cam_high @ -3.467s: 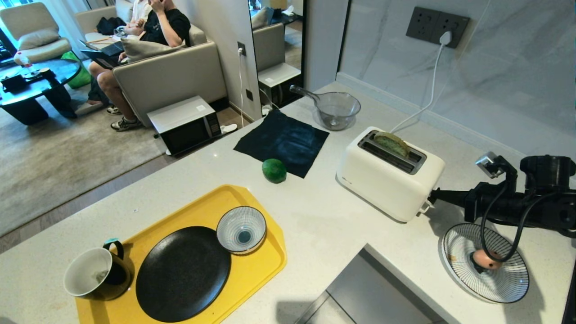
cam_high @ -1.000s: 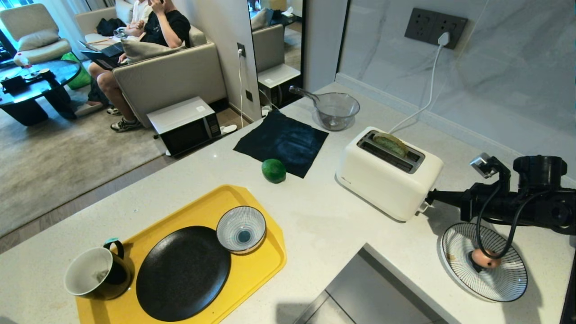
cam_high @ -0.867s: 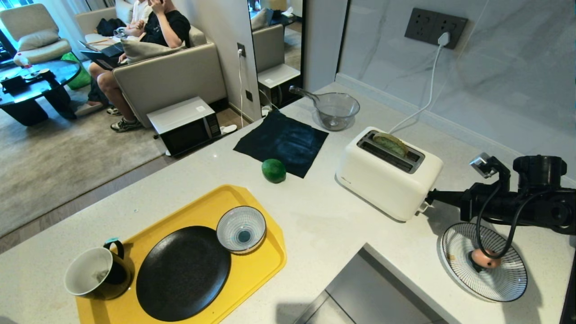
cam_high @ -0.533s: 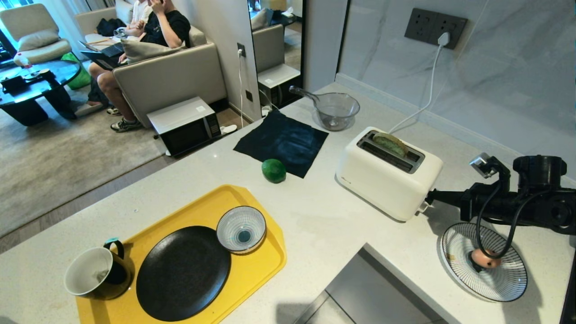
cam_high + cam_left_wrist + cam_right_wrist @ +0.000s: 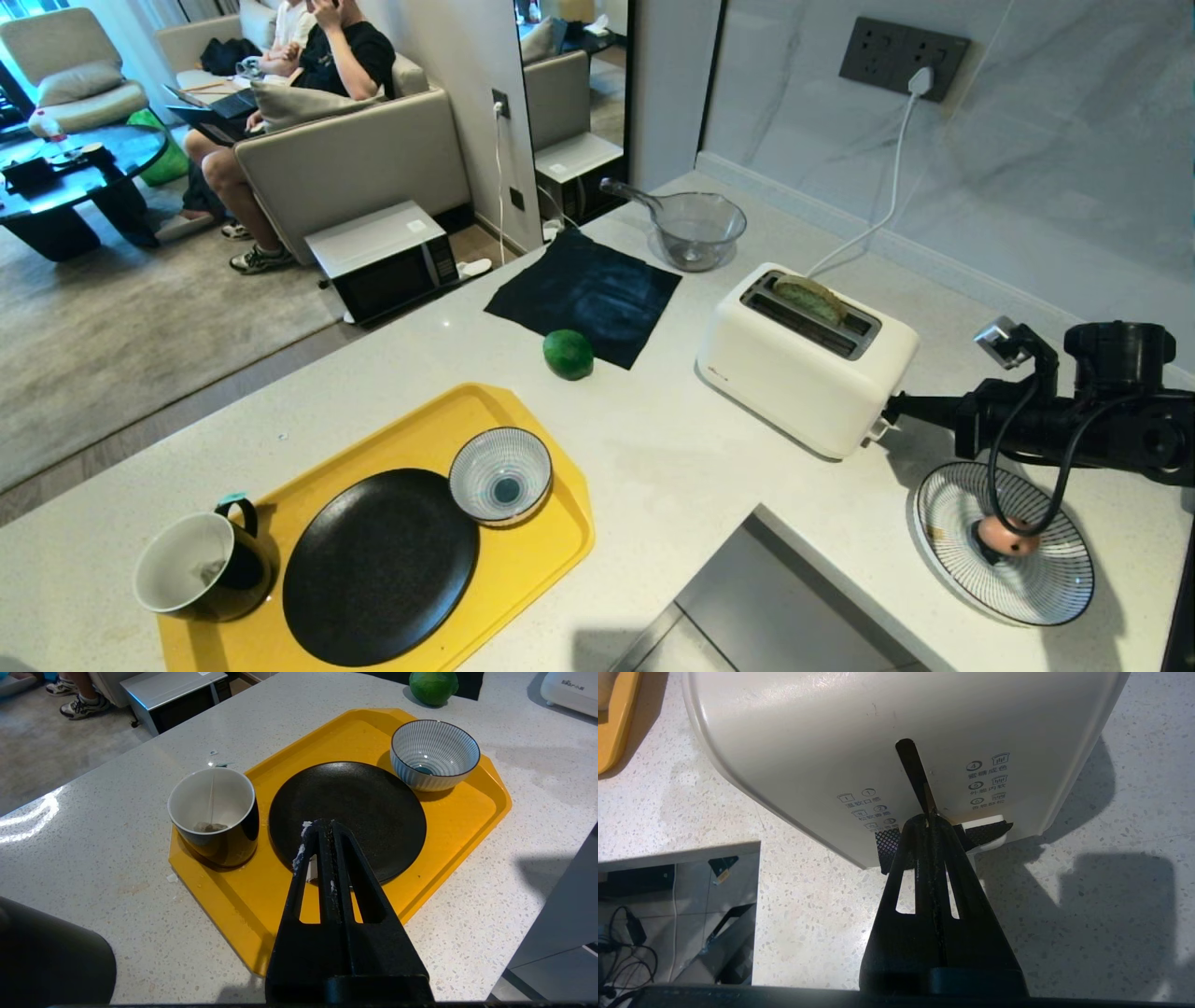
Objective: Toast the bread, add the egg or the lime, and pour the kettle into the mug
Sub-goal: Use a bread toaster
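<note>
The green bread point(image 5: 810, 297) stands in a slot of the white toaster point(image 5: 794, 373). My right gripper point(image 5: 892, 411) point(image 5: 927, 819) is shut, its tip against the toaster's side lever point(image 5: 987, 833), low on the end face. The lime point(image 5: 569, 354) point(image 5: 433, 686) lies by a dark cloth. The egg point(image 5: 1013, 539) rests on a striped plate point(image 5: 1055, 597) under my right arm. The black mug point(image 5: 196, 567) point(image 5: 212, 812), a tea bag inside, stands on the yellow tray point(image 5: 551, 551). My left gripper point(image 5: 322, 823) hangs shut and empty over the black plate point(image 5: 373, 807). The kettle is partly in view at the lower left of my left wrist view.
A striped bowl point(image 5: 501, 476) point(image 5: 434, 753) sits on the tray beside the black plate point(image 5: 378, 565). A glass measuring jug point(image 5: 698, 227) stands behind the dark cloth point(image 5: 588, 294). The toaster's cord runs to a wall socket point(image 5: 904, 56). People sit on a sofa beyond the counter.
Since the earliest frame my right arm has edged slightly toward the toaster. Over the last second nothing moves.
</note>
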Robot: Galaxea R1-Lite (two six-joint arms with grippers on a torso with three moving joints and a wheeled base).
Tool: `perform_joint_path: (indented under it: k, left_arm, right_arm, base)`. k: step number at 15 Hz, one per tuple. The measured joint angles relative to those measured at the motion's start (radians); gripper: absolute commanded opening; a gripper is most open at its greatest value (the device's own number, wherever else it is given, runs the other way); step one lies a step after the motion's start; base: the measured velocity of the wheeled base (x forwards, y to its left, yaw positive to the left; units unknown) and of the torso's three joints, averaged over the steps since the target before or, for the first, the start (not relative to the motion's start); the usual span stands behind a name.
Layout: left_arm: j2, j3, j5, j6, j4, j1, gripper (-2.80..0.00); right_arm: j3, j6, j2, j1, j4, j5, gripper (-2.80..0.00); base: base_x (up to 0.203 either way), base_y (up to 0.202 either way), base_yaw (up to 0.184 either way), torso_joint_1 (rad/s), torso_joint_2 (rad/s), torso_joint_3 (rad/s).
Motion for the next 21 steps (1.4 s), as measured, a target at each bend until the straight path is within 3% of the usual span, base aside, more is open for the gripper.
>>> perform_joint_path:
  k: [21]
  left_arm:
    - [0.000,0.000,0.000,-0.001,0.000,0.000,-2.80]
  right_arm:
    - [-0.006,0.001,0.000,0.000,0.011,0.000,-2.80]
  base:
    - [0.000,0.000,0.000,0.000,0.00,0.000]
